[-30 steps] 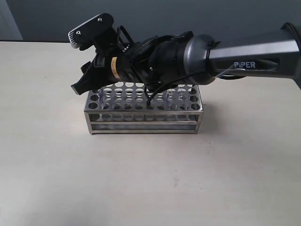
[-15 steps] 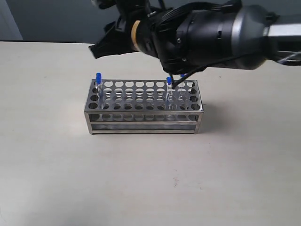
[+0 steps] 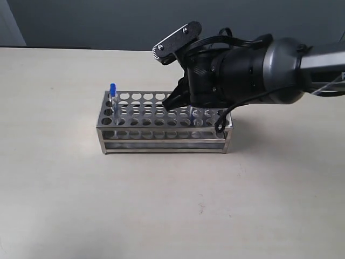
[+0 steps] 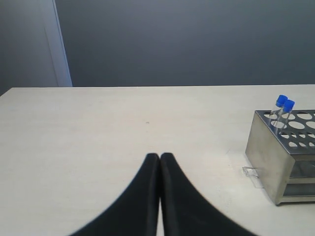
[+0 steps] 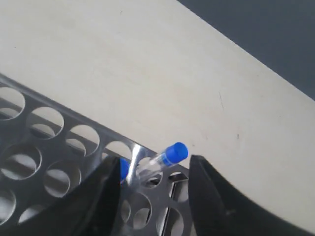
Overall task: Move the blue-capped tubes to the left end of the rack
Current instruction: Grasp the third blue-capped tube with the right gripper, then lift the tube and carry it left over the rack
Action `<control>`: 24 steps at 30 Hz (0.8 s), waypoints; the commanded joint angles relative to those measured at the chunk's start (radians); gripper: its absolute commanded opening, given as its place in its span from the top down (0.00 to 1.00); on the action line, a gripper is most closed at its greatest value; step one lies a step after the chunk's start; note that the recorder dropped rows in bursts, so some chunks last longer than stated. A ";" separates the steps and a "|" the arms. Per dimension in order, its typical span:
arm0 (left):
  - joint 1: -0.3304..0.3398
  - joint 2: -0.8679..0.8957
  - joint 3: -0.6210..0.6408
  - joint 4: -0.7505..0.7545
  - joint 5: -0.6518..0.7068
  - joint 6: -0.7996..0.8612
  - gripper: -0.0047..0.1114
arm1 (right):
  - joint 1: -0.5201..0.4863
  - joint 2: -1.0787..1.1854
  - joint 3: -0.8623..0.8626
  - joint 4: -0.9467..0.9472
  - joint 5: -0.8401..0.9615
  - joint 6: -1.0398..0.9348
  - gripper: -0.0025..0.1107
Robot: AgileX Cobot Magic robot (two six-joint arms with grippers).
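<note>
Right wrist view: hand (image 5: pixel 153 163) (spread wide) flanks blue-capped tube (image 5: pixel 175 151).

The right arm (image 3: pixel 318 62) extends from the right edge of the exterior view toward the middle, with its thick black wrist (image 3: pixel 242 81) angled downward. The right end effector (image 3: pixel 177 100) points down and to the left, and its two dark fingers (image 5: pixel 106 191) are spread wide apart. The left end effector (image 4: pixel 160 156) is held low and roughly level, its fingers pressed together, tips touching.
</note>
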 commanded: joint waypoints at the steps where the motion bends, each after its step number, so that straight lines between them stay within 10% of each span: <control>1: -0.006 -0.005 0.003 -0.002 -0.004 -0.002 0.96 | -0.068 0.030 0.001 -0.006 -0.133 0.046 0.60; 8: -0.006 -0.005 0.003 -0.002 -0.004 -0.002 0.96 | -0.076 0.032 0.001 0.009 -0.198 0.048 0.62; 14: -0.006 -0.005 0.003 -0.002 -0.004 -0.002 0.96 | -0.076 0.053 0.001 0.007 -0.198 0.054 0.98; 24: -0.006 -0.005 0.003 -0.002 -0.004 -0.002 0.96 | -0.072 -0.009 0.001 0.007 -0.196 0.055 0.98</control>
